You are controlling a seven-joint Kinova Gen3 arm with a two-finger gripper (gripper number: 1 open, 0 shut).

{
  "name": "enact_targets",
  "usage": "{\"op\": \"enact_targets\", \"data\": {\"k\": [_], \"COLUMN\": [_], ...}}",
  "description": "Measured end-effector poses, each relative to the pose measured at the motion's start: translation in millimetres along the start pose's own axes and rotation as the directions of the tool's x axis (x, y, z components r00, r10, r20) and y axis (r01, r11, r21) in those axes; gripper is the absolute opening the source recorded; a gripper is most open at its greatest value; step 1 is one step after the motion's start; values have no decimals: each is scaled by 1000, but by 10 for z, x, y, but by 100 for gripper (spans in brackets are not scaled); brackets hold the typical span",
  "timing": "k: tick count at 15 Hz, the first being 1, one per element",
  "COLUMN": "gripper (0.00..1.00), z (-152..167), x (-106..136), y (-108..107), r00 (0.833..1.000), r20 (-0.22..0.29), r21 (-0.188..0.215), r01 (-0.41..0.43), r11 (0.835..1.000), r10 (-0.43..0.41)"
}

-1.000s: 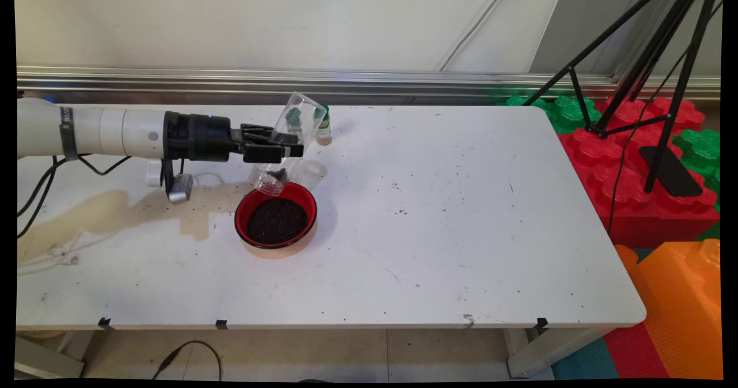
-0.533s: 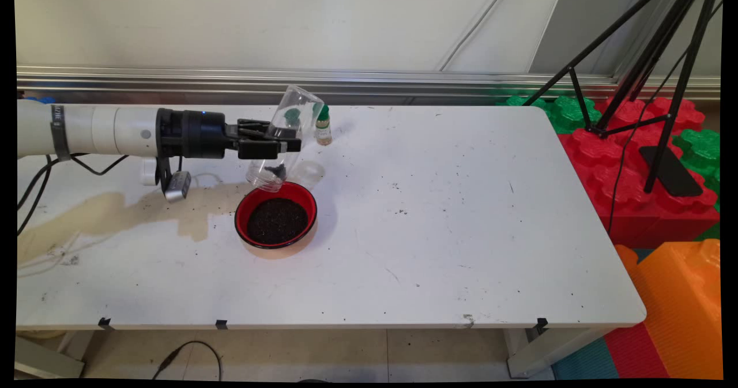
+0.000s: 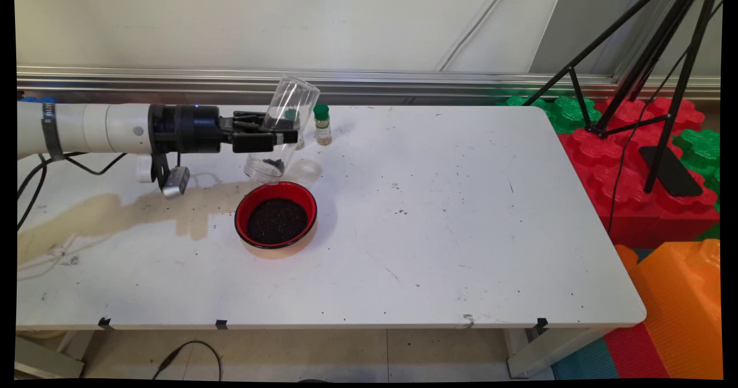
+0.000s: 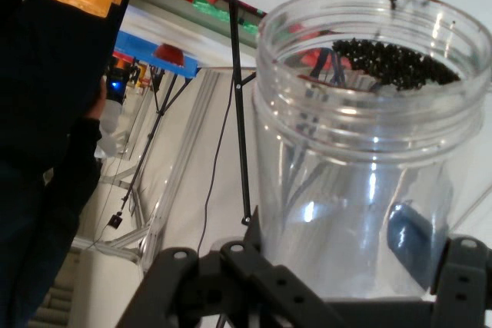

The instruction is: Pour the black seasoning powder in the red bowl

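Note:
My gripper is shut on a clear plastic jar, held tilted with its open mouth pointing down and to the left. A few dark grains cling near the mouth. Below and slightly nearer stands a red bowl filled with dark grains. The jar's mouth hangs above the bowl's far rim, apart from it. In the hand view the jar fills the frame between my gripper's fingers, with dark grains at its rim.
A small green-capped spice bottle stands just right of the jar. The jar's pale shadow lies behind the bowl. The arm's brownish shadow spreads over the table's left. Tripod legs and coloured foam blocks stand at right.
The arm has lifted the jar up and slightly left, away from the bowl's rim. The jar stays tilted mouth-down. The spice bottle behind it is now uncovered.

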State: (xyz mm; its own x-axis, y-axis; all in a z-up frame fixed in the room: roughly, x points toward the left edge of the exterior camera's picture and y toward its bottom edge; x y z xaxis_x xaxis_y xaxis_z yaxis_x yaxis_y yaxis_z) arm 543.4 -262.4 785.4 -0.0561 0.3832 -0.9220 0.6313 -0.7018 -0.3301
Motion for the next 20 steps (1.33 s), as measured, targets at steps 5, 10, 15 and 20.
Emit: {"op": "enact_targets", "data": {"k": [5, 10, 15, 20], "gripper": [0, 0, 0, 0], "z": [-58, -115, -152, -186], "x": [-21, -36, -48, -58], "y": [-32, -77, -107, -136], "r00": [999, 996, 994, 991], "r20": [31, 54, 68, 78], "r21": [13, 26, 35, 44], "r01": [-33, -69, -93, -112], "r11": [999, 997, 995, 993], "r10": [33, 67, 90, 108]}}
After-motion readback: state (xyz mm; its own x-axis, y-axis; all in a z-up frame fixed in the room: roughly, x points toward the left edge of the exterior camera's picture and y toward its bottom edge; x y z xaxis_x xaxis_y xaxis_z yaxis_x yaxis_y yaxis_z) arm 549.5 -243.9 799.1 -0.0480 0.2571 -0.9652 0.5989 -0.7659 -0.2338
